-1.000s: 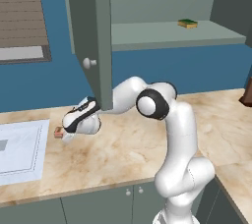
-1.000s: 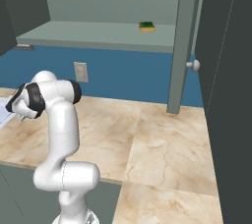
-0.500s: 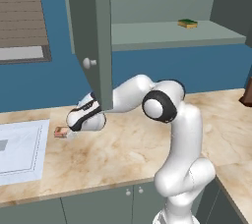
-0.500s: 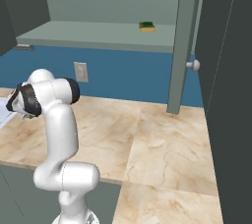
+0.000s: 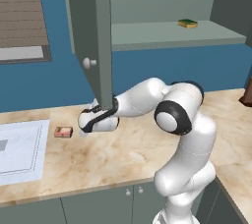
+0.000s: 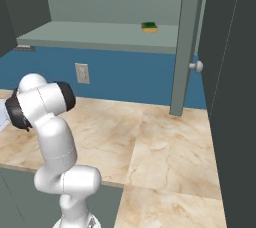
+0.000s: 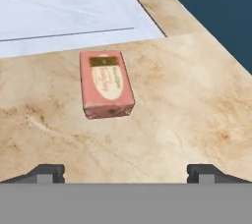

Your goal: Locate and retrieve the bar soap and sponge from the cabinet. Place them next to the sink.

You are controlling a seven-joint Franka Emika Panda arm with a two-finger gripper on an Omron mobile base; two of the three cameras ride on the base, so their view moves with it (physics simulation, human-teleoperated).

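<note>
sink [image 5: 22,147] cropped left, fingers [image 7: 47,173] (tips only)

Bar soap [image 7: 107,84], pinkish-red, lying flat on the marble counter [image 7: 187,110]: top face bears a pale oval label with pinkish script running along the bar's length, too blurred to read; above the oval, a small dark-gold rectangular plate with tiny marks, also illegible. In the left base view the same bar [image 5: 63,131] is too small for any marking to show. Sponge [image 5: 187,22] on the cabinet [image 5: 167,34] shelf: no lettering can be made out. Sink [image 7: 64,12]: no lettering can be made out. No legible text, brand, number or sign anywhere else
</note>
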